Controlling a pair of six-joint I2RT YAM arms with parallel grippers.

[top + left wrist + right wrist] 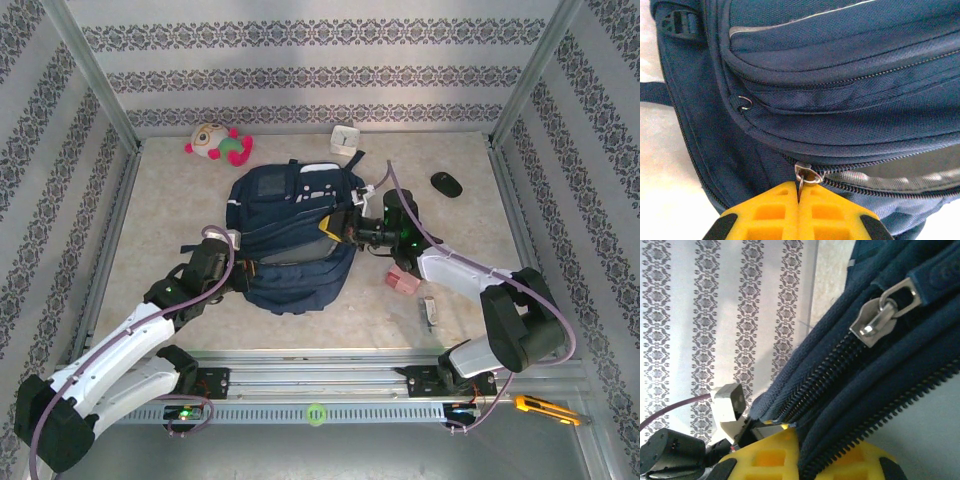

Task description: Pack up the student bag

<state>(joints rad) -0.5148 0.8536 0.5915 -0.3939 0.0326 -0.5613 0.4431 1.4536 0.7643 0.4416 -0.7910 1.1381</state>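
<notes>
Bright even light, soft shadows, pale surfaces blown out in wrist views

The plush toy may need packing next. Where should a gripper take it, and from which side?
Probably by the green body of the plush toy, from straight above, jaws across it: it lies flat on the table beyond the student bag, soft and rounded, with room on both sides.
</notes>
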